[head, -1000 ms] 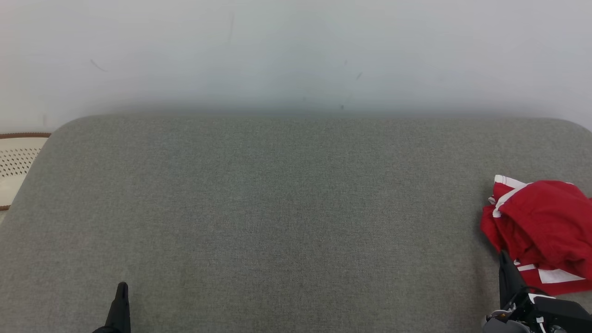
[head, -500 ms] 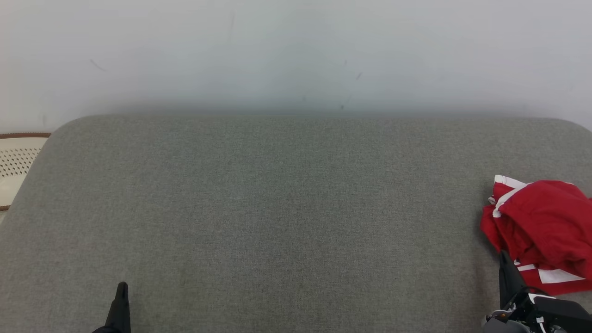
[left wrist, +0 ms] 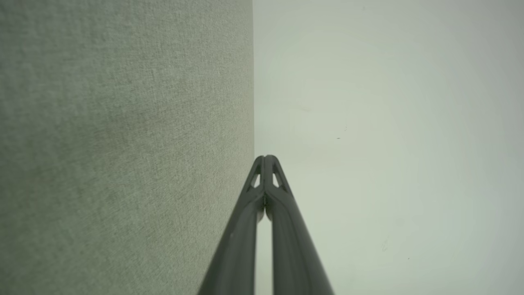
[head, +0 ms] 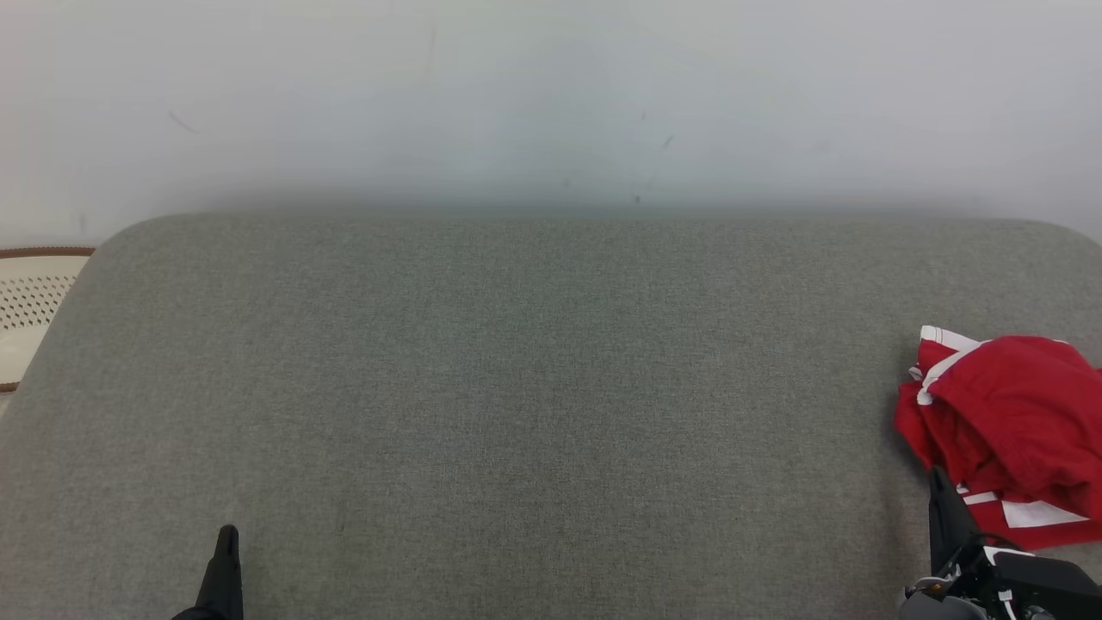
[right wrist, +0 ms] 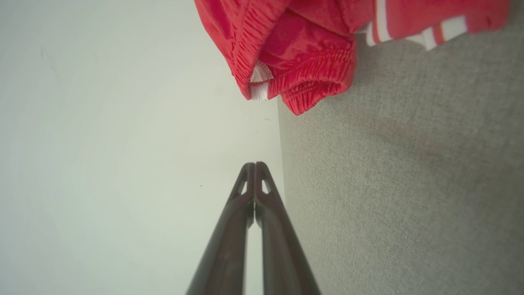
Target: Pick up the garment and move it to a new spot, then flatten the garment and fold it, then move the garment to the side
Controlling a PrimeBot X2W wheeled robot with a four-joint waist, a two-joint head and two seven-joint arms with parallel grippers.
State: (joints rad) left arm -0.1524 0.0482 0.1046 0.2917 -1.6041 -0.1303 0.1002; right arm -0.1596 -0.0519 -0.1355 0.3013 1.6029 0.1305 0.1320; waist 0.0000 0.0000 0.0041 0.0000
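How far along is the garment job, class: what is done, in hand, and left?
Done: nothing; the red garment lies crumpled on the grey surface, to the right. In hand: nothing; left gripper and right gripper are shut, empty. Left: pick up, move, flatten, fold, set aside.

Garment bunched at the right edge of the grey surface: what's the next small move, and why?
Probably open the right gripper and ease it toward the garment. Its jaws are shut and empty, tips short of the crumpled red cloth, while the left gripper sits far across the grey surface.
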